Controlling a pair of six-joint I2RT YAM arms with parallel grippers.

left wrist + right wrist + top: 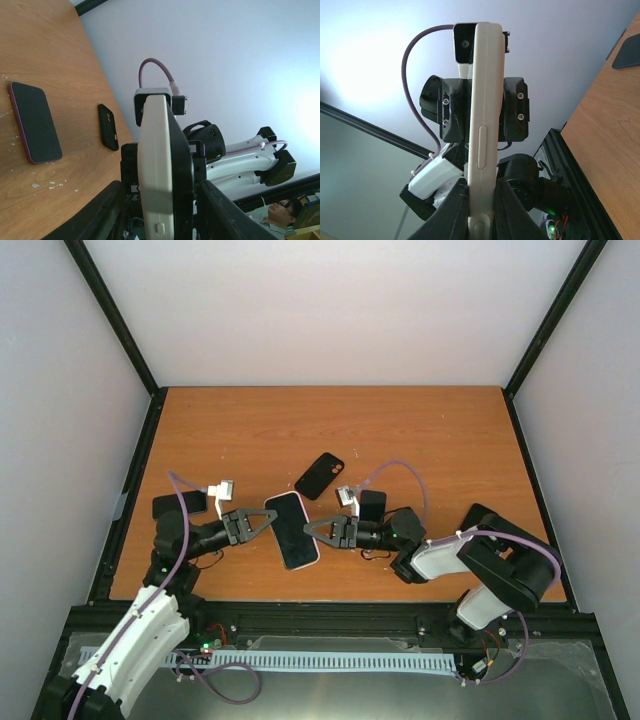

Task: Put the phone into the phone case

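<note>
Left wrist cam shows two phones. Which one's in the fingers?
The cream-edged phone, clamped on edge in the right gripper. The pink-rimmed phone lies flat, screen up, on the table near the black case.

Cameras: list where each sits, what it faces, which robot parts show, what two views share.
Top external: above and behind, looking down at the table; left arm and right arm show.
Left wrist: faces the right arm past the phone; left fingers show.
Right wrist: faces the left arm; right fingers show.
Shared: both wrist views see the phone edge-on.
</note>
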